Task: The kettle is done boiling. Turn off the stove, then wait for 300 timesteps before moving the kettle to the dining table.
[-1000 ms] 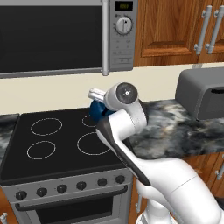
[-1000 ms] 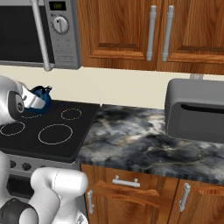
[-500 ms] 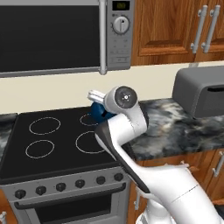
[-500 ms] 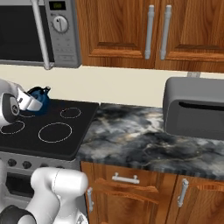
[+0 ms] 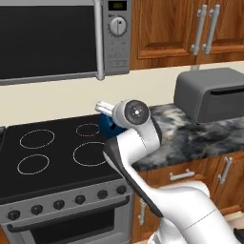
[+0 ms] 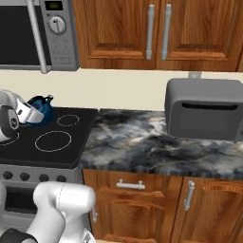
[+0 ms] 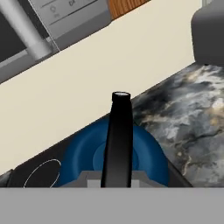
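The small dark-blue kettle point(image 6: 42, 110) hangs low over the back right part of the stove point(image 5: 57, 164), close to the marbled counter. My gripper point(image 7: 116, 176) is shut on its thin black handle point(image 7: 119, 131), which rises between the fingertips over the blue body point(image 7: 146, 155). In the left base view the kettle point(image 5: 107, 127) peeks out behind my white wrist. From the right base view my gripper point(image 6: 33, 112) reaches it from the left. All four burner rings are white. The dining table is out of view.
A steel microwave point(image 5: 57, 43) hangs above the stove, with dark knobs point(image 5: 57, 205) along the stove's front. A marbled counter point(image 6: 152, 147) runs right of the stove and bears a grey box appliance point(image 6: 204, 107). Wood cabinets point(image 6: 156, 33) hang above.
Both base views have slid leftward, so the base is driving right. The kettle stays in my shut gripper and now sits nearer the stove's right edge.
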You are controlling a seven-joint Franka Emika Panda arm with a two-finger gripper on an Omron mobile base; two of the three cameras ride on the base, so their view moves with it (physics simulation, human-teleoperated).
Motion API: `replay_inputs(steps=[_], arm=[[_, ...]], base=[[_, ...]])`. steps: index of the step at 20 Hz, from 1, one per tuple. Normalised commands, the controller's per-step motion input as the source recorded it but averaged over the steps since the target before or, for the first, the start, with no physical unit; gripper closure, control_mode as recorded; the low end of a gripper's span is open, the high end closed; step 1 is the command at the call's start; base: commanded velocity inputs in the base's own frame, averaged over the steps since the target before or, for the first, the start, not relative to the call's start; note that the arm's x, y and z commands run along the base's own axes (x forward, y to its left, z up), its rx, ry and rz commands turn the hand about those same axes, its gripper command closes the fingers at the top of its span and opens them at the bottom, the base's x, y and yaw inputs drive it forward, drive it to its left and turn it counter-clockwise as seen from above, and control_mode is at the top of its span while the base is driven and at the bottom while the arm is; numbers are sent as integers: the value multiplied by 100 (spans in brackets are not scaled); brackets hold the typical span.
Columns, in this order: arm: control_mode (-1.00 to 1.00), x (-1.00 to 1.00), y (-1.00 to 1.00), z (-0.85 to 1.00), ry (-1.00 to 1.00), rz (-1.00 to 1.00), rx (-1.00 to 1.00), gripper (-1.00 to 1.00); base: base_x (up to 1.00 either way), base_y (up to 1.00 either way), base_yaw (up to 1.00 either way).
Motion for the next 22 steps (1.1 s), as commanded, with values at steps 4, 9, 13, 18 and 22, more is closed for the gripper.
replay_inputs(steps=[4, 9, 13, 18, 22], arm=[[100, 0, 0, 0, 0, 0, 0, 100], [100, 0, 0, 0, 0, 0, 0, 100], [100, 0, 0, 0, 0, 0, 0, 100], [100, 0, 0, 0, 0, 0, 0, 100], [100, 0, 0, 0, 0, 0, 0, 100]], base=[[-12, 0, -36], [-15, 4, -43], [-54, 6, -43], [-72, 10, -37], [-69, 8, -38]])
